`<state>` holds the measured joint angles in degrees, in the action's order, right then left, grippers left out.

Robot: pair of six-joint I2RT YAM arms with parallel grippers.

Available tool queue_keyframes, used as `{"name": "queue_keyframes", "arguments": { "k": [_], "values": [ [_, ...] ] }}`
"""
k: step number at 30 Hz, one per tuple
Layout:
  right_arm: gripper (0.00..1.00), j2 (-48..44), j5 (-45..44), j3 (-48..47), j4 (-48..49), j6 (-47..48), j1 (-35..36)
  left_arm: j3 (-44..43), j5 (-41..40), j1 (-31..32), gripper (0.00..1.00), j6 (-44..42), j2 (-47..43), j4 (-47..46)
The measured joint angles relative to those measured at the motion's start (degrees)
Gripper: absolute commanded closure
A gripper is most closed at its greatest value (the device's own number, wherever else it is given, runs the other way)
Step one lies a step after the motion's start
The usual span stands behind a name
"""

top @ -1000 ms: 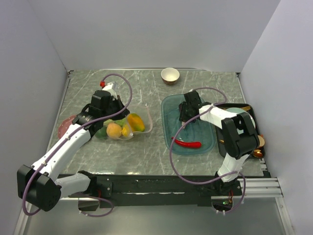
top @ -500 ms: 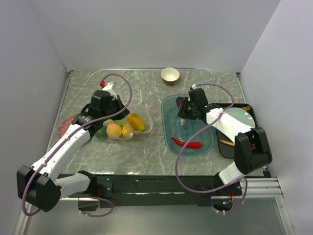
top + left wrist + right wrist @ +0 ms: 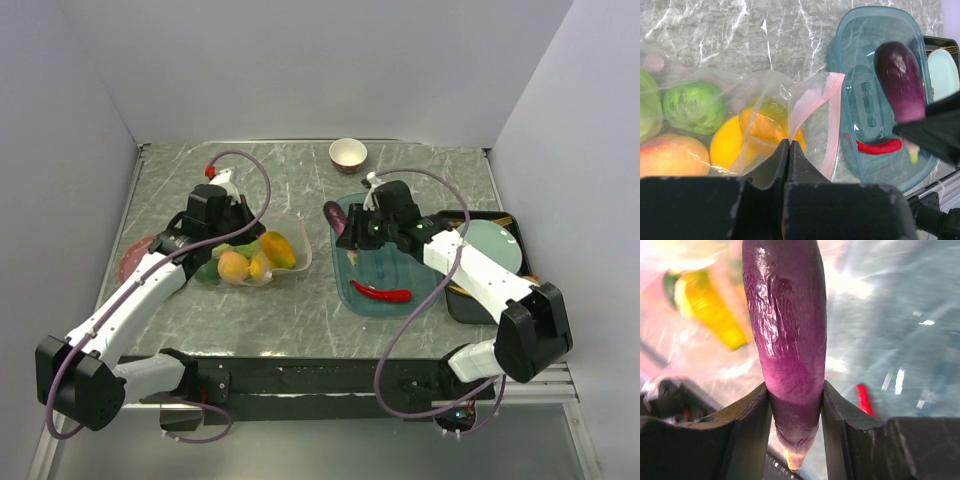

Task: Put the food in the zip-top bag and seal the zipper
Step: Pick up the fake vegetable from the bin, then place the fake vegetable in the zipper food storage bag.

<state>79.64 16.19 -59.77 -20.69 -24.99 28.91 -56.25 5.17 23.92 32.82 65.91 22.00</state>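
Note:
The clear zip-top bag lies left of centre, holding a mango, a peach, a yellow lemon and green limes. My left gripper is shut on the bag's mouth edge by the pink zipper, holding it open. My right gripper is shut on the purple eggplant, held above the left end of the teal tray; the eggplant also shows in the top view and the left wrist view. The red chili lies in the tray.
A cream-and-brown bowl stands at the back. A black tray with a pale plate and utensils sits at the right. A pinkish round thing lies left of the bag. Grey walls close in the table on three sides.
My right gripper has lifted the eggplant off the teal tray and carried it left toward the bag's mouth. The left gripper has held still on the bag edge.

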Motion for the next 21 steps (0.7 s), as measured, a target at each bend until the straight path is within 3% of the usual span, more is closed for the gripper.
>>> {"name": "queue_keyframes", "arguments": {
  "k": [21],
  "values": [
    [0.61,3.23,8.37,-8.33,-7.08,8.68,10.38,0.0,-0.02,0.0,0.99,-0.17,0.59,-0.02]
  ]
}}
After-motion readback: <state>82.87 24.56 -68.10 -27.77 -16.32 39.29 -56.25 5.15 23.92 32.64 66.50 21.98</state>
